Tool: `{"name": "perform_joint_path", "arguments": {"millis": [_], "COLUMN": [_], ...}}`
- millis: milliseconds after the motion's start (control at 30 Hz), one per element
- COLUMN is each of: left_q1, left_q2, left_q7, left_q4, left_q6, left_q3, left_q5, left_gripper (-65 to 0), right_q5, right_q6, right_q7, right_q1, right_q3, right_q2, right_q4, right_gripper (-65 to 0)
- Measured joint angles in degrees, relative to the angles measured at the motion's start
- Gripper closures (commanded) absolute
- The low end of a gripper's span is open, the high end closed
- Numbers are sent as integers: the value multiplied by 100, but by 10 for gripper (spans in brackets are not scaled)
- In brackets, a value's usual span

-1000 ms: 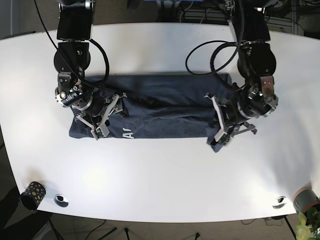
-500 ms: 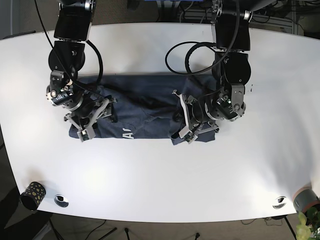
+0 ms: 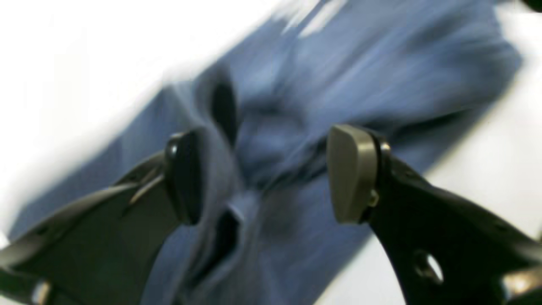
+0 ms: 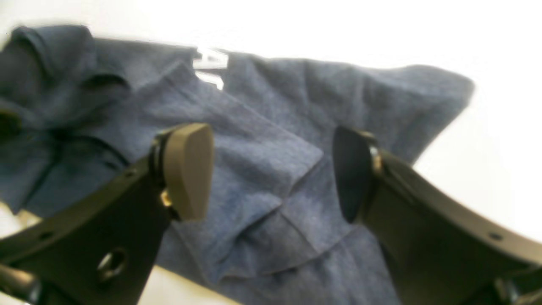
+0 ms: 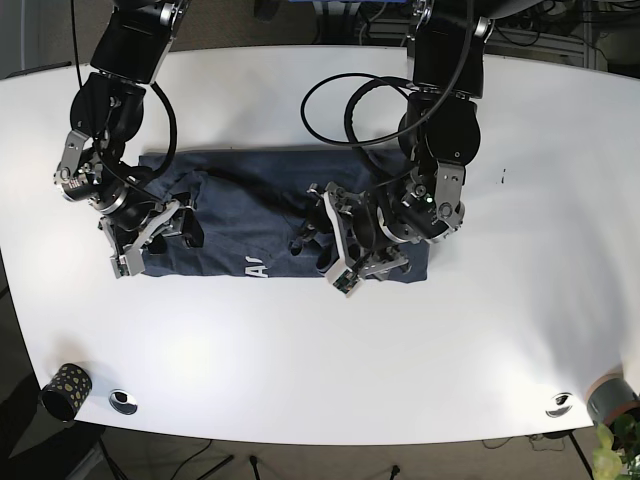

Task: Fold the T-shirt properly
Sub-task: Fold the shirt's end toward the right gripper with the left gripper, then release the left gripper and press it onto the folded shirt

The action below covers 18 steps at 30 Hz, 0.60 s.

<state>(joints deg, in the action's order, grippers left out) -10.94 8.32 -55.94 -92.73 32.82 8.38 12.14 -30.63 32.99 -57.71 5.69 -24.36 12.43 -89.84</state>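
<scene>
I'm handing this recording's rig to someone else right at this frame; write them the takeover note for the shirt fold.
Left gripper: jaws open over bunched fabric near the shirt's middle, nothing pinched.
Right gripper: jaws open above a folded flap at its end of the shirt, nothing pinched.
T-shirt: dark blue, lying as a long rumpled band across the white table, white lettering showing on the near edge.
Done: folded lengthwise into a strip, judging by its shape.
Left: smooth the wrinkles, then fold the strip crosswise into a compact packet.

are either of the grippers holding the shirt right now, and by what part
Neither: left gripper and right gripper are both open over the dark blue cotton T-shirt.
</scene>
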Motion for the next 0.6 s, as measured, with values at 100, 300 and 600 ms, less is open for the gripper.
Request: {"name": "perform_joint_path", "arguments": {"millis": [100, 300, 600], "left_q1": [-70, -22, 278], "left_q2": [-98, -549, -1515], "left_q7": [-420, -1141, -1110], "left_q4": [-527, -750, -717], "left_q6": [538, 713, 713], "left_q3": [-127, -1325, -1818], "left_q5": [557, 1106, 1276], "left_gripper": [-403, -403, -399], "right_q5": [-273, -389, -411], "right_q6": [2, 2, 2], "right_q7": [-61, -111, -105], "right_q1": [-11, -190, -186], "right_q3": [-131, -240, -229], "right_q2": [87, 249, 221], "right_q4": [0, 0, -11], "right_gripper": [-422, -422, -422]}}
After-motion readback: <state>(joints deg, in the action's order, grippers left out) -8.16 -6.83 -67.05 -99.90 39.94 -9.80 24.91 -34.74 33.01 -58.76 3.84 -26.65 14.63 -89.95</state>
